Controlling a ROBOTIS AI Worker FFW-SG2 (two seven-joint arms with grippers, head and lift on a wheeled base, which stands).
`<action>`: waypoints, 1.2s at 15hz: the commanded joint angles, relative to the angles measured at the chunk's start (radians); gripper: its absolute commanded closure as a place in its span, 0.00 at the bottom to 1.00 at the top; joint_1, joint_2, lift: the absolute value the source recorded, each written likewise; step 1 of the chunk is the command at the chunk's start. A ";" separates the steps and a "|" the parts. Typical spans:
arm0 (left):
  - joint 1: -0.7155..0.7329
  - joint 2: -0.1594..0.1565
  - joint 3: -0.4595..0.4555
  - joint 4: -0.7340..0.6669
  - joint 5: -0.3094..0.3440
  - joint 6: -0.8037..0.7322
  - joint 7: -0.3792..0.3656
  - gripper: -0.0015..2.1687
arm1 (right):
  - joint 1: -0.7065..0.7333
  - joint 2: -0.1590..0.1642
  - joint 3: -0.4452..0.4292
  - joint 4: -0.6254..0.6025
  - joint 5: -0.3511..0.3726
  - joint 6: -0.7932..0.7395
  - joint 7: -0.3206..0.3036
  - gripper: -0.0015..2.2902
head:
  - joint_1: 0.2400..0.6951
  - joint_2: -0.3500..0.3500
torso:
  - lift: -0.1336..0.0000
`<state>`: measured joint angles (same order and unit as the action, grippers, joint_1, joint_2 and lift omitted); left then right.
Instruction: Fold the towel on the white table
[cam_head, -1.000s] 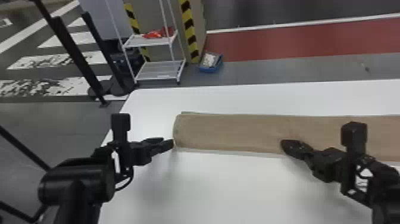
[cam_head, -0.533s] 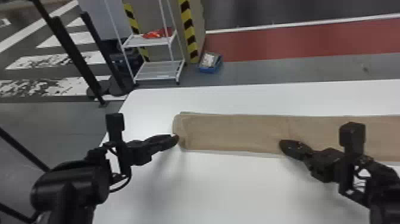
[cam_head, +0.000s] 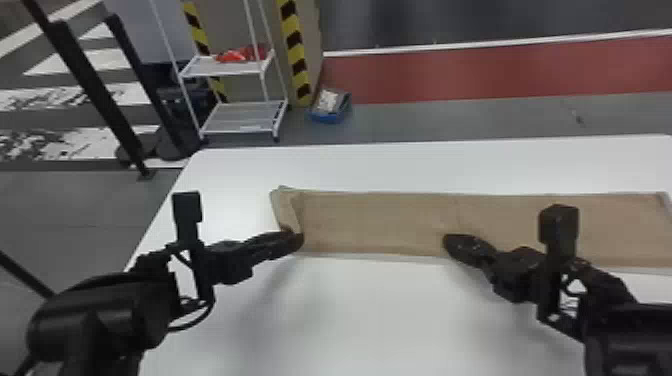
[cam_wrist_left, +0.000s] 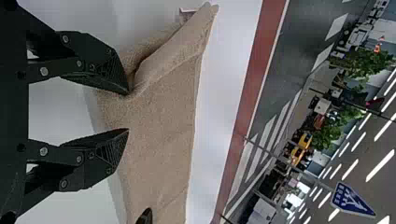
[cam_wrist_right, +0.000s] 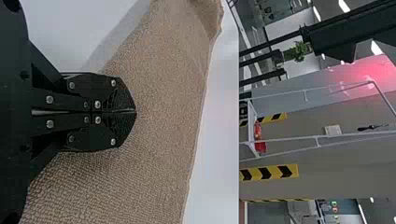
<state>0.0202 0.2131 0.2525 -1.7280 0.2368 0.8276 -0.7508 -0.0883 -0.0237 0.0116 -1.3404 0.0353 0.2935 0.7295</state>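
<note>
The white table (cam_head: 350, 320) forms the work surface. The towel (cam_head: 370, 217) lies on it as a long strip running left to right in front of both arms, its left end (cam_head: 286, 207) partly turned inward. The right gripper (cam_wrist_right: 135, 111) rests over the near side of the strip, around mid-length, with its fingers together; it appears to serve as a hold-down. The left gripper (cam_wrist_left: 127, 111) is at the near corner of the left end, fingers apart, with one finger (cam_wrist_left: 105, 72) against the turned material. The step in hand is judged to be the pick-up of this end for a fold toward the right. Before closing, seat all layers between the two fingertips; a shallow bite may take the top layer alone and peel it off the rest. Maintain light pressure at mid-length so that the strip does not slide. After closing, lift just enough to clear the table, then carry the end rightward with the long edges aligned. The soft fabric is likely to bunch; flatten the small crease beside the left fingertips.
</note>
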 joint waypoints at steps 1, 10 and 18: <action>-0.011 -0.001 0.001 0.001 0.007 0.000 0.001 0.33 | 0.004 -0.002 -0.007 0.000 -0.003 0.003 0.001 0.83 | 1.00 0.75 | 0.08; -0.062 -0.024 -0.062 0.080 -0.133 -0.187 0.130 0.33 | 0.005 -0.004 -0.021 0.006 -0.006 0.000 0.013 0.83 | 1.00 0.73 | 0.08; -0.045 -0.018 -0.053 0.059 -0.145 -0.178 0.126 0.67 | -0.004 -0.004 -0.024 0.013 -0.009 0.000 0.016 0.83 | 1.00 0.75 | 0.08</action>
<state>-0.0304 0.1938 0.1904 -1.6527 0.0821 0.6398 -0.6219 -0.0918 -0.0277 -0.0099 -1.3273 0.0261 0.2940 0.7457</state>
